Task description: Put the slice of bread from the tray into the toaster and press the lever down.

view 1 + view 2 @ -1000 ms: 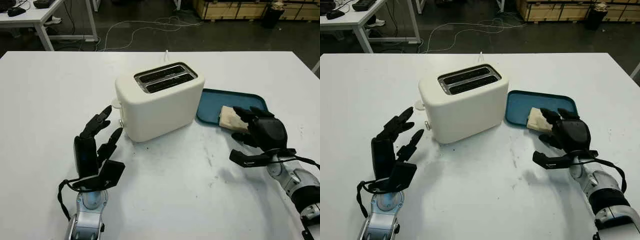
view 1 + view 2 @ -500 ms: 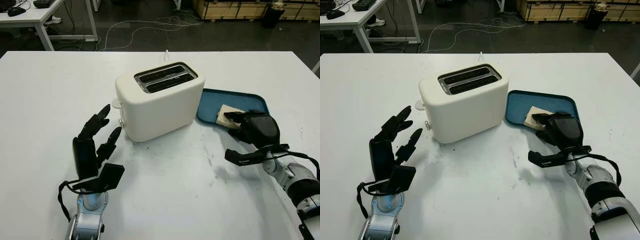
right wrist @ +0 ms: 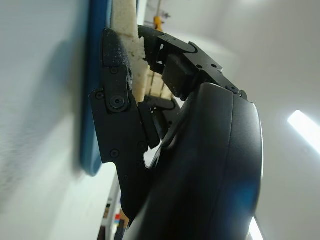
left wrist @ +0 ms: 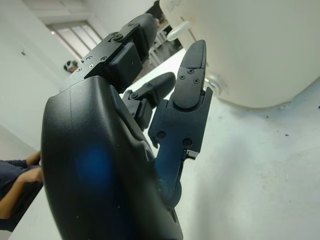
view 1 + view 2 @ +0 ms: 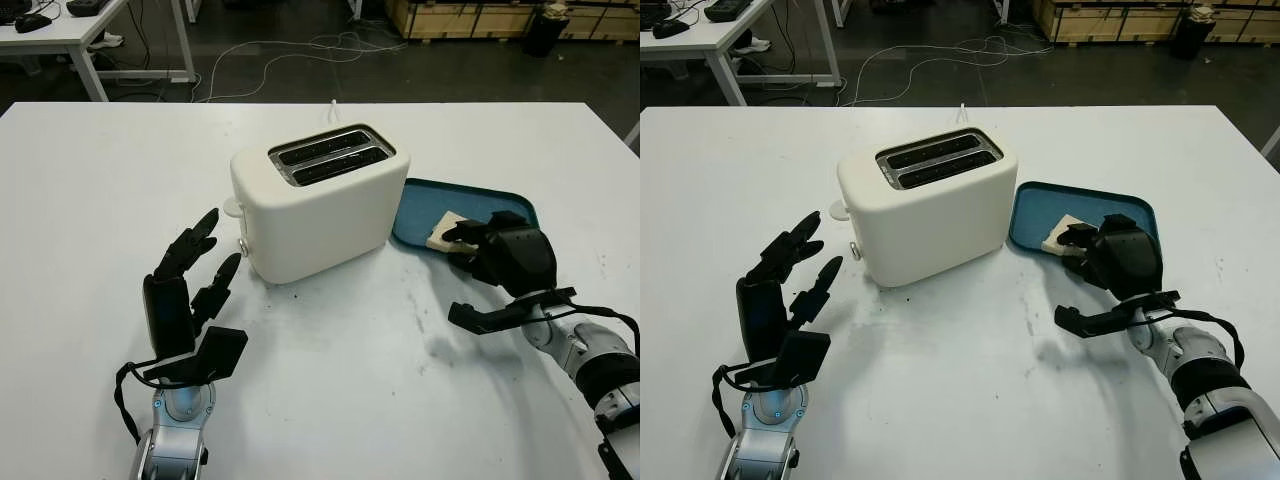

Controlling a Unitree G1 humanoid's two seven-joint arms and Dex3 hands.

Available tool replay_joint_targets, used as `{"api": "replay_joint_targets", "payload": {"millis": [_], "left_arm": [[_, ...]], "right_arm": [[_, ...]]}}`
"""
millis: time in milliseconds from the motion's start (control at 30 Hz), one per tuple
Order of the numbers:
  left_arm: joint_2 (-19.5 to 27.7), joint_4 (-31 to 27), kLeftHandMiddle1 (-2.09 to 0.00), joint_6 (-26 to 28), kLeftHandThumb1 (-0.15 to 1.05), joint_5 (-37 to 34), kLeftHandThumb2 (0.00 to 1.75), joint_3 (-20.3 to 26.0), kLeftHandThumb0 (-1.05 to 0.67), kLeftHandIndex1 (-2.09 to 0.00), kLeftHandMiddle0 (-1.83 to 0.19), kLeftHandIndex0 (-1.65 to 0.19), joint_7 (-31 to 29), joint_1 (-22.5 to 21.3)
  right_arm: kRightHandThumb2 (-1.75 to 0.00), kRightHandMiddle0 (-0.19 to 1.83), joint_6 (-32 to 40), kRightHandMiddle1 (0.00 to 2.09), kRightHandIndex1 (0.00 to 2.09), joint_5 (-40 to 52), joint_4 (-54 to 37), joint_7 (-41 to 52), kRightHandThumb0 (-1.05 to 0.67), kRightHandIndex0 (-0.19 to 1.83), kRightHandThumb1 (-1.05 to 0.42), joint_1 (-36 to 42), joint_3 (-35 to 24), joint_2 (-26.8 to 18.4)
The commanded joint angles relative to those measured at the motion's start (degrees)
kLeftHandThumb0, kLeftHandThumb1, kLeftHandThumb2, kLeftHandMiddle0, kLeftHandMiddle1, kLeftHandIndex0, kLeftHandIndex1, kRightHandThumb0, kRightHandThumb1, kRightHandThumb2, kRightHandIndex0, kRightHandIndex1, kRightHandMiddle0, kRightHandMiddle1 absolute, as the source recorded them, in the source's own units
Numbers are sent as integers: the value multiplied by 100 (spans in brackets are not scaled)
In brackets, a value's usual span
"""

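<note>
The right hand grips the bread slice over the blue tray; the left hand, open, hovers near-left of the toaster.

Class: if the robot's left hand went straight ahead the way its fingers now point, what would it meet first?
Probably the toaster: the open left hand points up toward its near end with the lever, though depth is hard to judge.
</note>
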Motion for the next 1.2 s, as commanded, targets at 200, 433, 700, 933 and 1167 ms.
{"api": "replay_joint_targets", "payload": {"millis": [200,433,700,933,1167], "left_arm": [[-26,41,-82,-1,92,32,16,-41,-23,-1,-51,-74,4,-20],[-29,22,-82,43,92,50,16,-45,-25,-1,-50,-74,-8,-12],[-24,58,-82,-15,92,54,16,-62,-24,-1,-50,-74,16,-17],[-23,51,-82,12,92,67,16,-60,-24,-1,-51,-74,19,-16],[-38,40,-82,40,92,50,17,-88,-24,0,-50,-73,-15,3]], "right_arm": [[-36,74,-136,108,171,-103,-1079,-403,-55,73,-92,-252,-330,-446],[-32,59,-366,159,175,-124,-1776,-526,-57,81,-92,-595,-635,-751],[-27,69,-1502,174,175,2685,-1078,3001,-53,92,-92,-1686,-1278,-635],[-16,84,-661,160,173,4764,208,6744,-53,97,-92,-3383,-1930,-138],[-17,86,156,166,174,5109,1124,8355,-57,100,-92,-4731,-2185,494]]}}
